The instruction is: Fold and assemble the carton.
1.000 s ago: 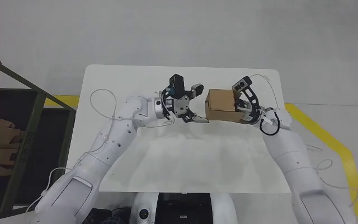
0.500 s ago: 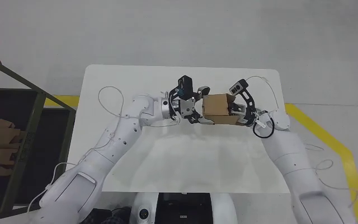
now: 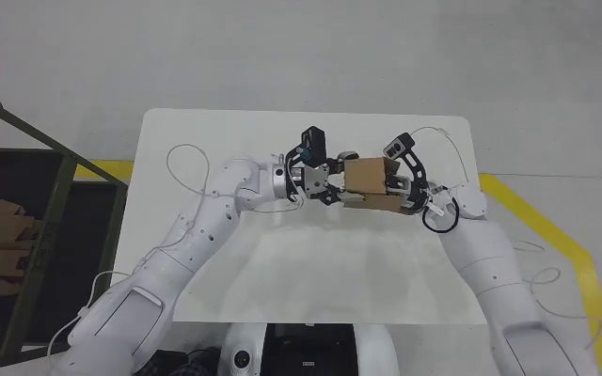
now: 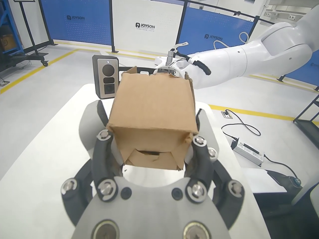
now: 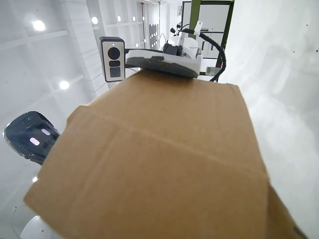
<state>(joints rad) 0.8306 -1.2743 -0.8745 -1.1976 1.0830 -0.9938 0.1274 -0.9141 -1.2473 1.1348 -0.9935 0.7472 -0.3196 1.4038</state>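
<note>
A brown carton [image 3: 367,183] is held in the air over the back middle of the white table [image 3: 282,273]. My right gripper [image 3: 402,185] is shut on its right end; its fingers are hidden behind the cardboard [image 5: 154,155]. My left gripper [image 3: 340,180] is open at the carton's left end. Its black fingers [image 4: 104,150] stand on either side of the carton [image 4: 152,110], close against its walls. That end has flaps folded inward with a small gap. Beyond the carton in the right wrist view is the left gripper [image 5: 164,63].
A dark green rack [image 3: 38,235] with cardboard pieces [image 3: 9,240] stands left of the table. A yellow floor line [image 3: 536,226] runs past the right side. A power brick and cable [image 4: 246,150] lie on the floor.
My left gripper has moved right until its fingers straddle the carton's left end. The right gripper has shifted the carton slightly left toward it.
</note>
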